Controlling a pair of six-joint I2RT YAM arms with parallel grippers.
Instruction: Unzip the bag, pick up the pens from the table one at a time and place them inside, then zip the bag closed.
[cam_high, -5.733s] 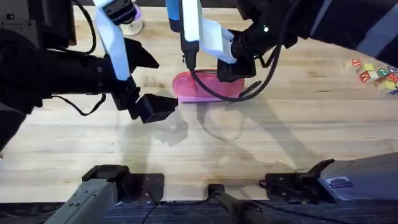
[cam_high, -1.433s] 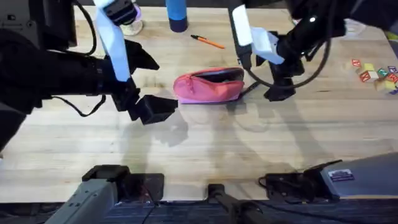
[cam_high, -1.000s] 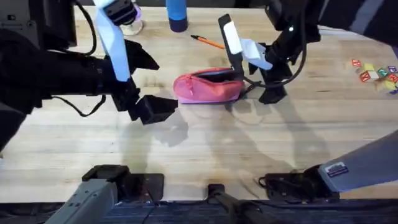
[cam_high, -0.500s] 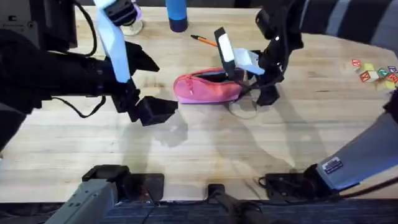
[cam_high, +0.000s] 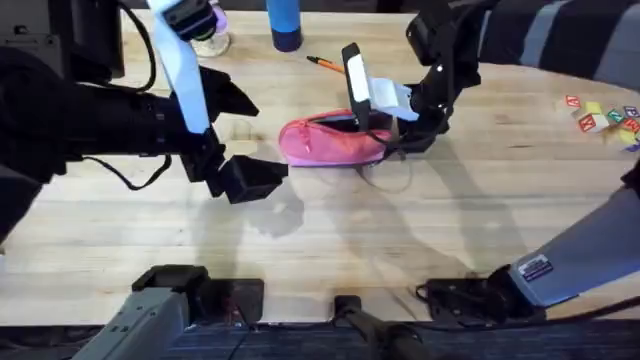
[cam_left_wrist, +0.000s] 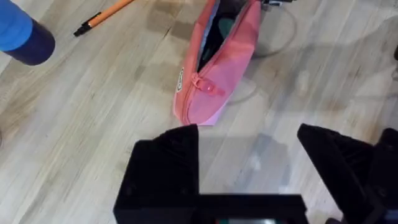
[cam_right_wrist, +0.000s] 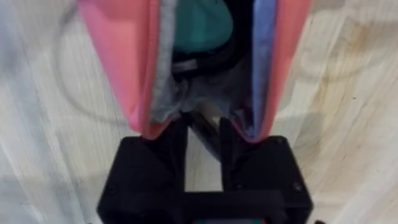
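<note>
The pink bag (cam_high: 330, 141) lies on the table (cam_high: 330, 240) with its zipper open, showing grey-blue lining (cam_right_wrist: 202, 25). My right gripper (cam_high: 405, 137) is at the bag's right end. Its fingers (cam_right_wrist: 176, 140) stand close together around a slim black pen (cam_right_wrist: 202, 132) that points into the opening. The bag's pink sides (cam_right_wrist: 121, 62) hang over the fingertips. The orange pen (cam_high: 331, 66) lies on the table behind the bag, and its black tip (cam_left_wrist: 81, 29) is in the left wrist view. My left gripper (cam_high: 250, 178) hovers open just left of the bag (cam_left_wrist: 214, 74).
A blue cup (cam_high: 284, 22) stands at the back, near the orange pen. Small coloured blocks (cam_high: 603, 116) sit at the far right. The thin looped shadow of my right gripper's cable lies on the table in front of the bag's right end.
My right gripper has moved left from beside the bag to its right end, over the black pen. The left arm and the bag have not moved.
</note>
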